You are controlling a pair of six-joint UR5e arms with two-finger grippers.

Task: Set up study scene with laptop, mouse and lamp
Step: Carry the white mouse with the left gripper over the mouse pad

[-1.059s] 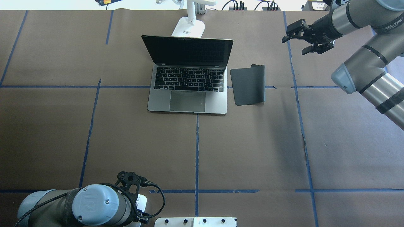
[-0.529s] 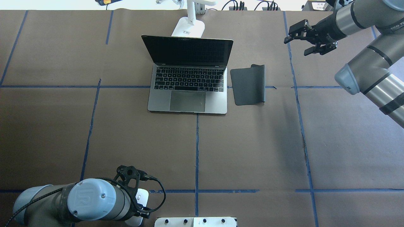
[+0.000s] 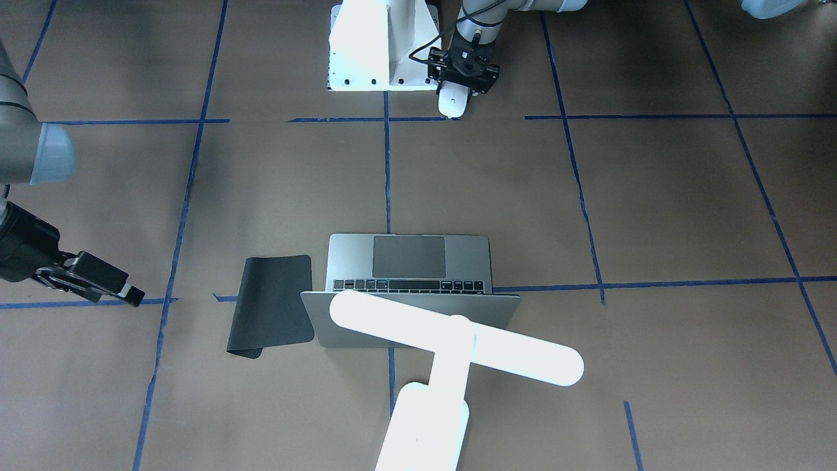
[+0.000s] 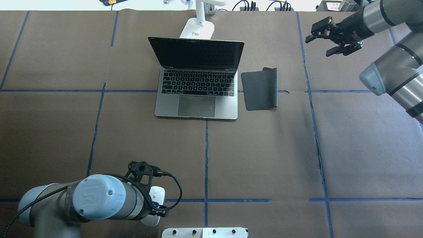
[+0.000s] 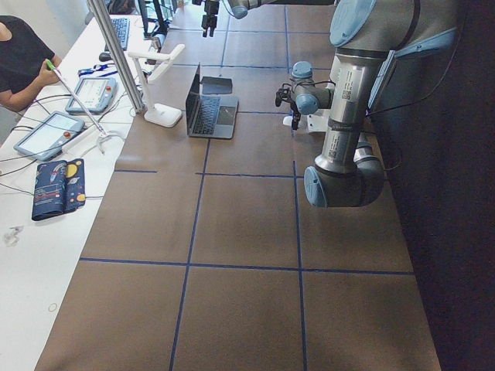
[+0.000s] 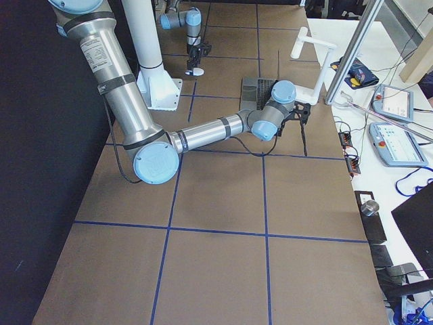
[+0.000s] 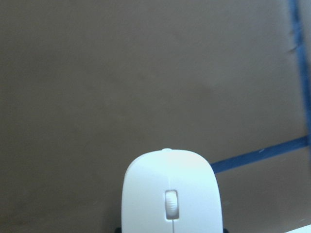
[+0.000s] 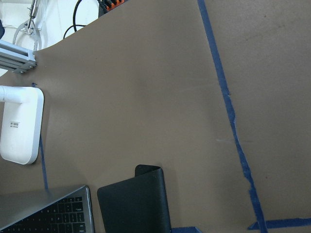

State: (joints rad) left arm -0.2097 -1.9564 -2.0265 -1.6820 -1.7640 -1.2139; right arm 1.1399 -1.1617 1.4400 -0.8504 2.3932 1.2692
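My left end effector was clamped on the rear end of the mouse, its two fingers closed against the sides. The mouse's scroll wheel faced up and its nose pointed away from me towards the far side of the worktop. It was at my near edge, just beside the white bolted pedestal and over a blue tape line. Its underside hung clear of the brown paper. It was well apart from the laptop.

The laptop stood open at the far middle of the worktop, with its screen dark and its keys and trackpad towards me. The lamp stood just behind the lid, and in the front-facing view its light bar crossed over the lid's top edge. A black soft pad lay flat just beside the laptop on my right, its right edge curled over.

My right end effector hung above the far right of the worktop, beyond the pad, with its fingers spread apart and nothing between them. Its wrist camera looked down on the pad, a corner of the keyboard and the lamp's base.
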